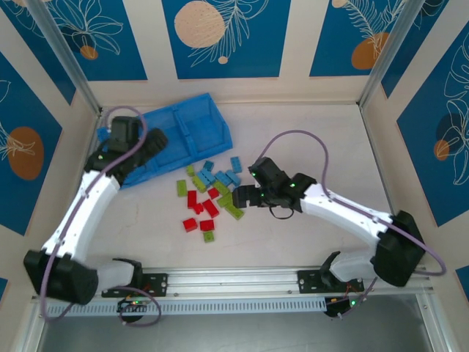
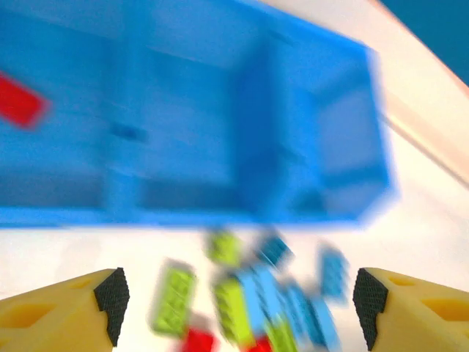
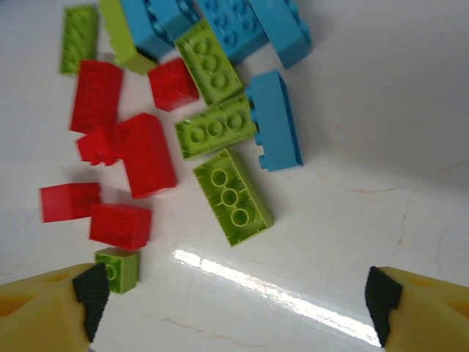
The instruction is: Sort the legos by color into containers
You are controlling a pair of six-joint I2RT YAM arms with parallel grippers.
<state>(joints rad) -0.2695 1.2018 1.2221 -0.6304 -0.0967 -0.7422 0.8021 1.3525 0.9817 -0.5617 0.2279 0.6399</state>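
Note:
The legos (image 1: 209,194) lie in a loose pile of red, light blue and yellow-green bricks in the middle of the table. The containers are the compartments of a blue bin (image 1: 183,132) at the back left. In the blurred left wrist view, one red brick (image 2: 18,103) rests in a compartment of the bin (image 2: 220,88). My left gripper (image 1: 154,144) hovers over the bin's near left part, open (image 2: 238,304) and holding nothing. My right gripper (image 1: 246,196) is at the pile's right edge, open (image 3: 231,304), just short of an upturned yellow-green brick (image 3: 233,196).
The bin lies at an angle near the back wall (image 1: 234,92). Red bricks (image 3: 143,154) sit left of the yellow-green ones, light blue bricks (image 3: 272,121) to the right and beyond. Bare white table (image 1: 322,139) stretches to the right of the pile.

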